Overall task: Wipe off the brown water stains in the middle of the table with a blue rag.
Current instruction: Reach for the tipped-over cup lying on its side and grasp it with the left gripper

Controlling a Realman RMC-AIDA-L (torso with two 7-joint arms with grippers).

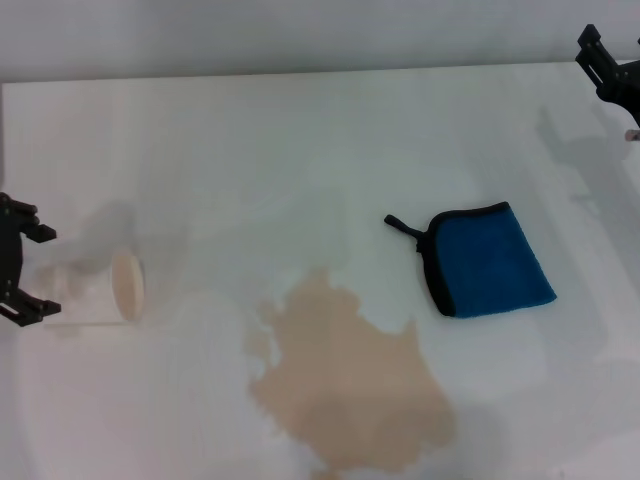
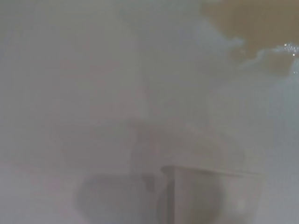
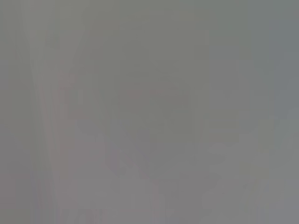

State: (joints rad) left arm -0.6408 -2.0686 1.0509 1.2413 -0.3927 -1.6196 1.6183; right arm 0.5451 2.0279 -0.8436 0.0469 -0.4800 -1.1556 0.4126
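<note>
The brown water stains spread as a pale tan puddle over the white table, front of centre. The puddle's edge also shows in the left wrist view as the stains. The blue rag, folded, with black trim and a loop tab, lies flat just right of and behind the puddle, touched by nothing. My left gripper is at the table's left edge, open, its fingers apart beside a tipped cup. My right gripper hangs at the far right corner, well away from the rag. The right wrist view shows only grey blur.
A cream paper cup lies on its side at the left, its mouth facing the puddle; the cup also appears in the left wrist view. The table's far edge meets a grey wall.
</note>
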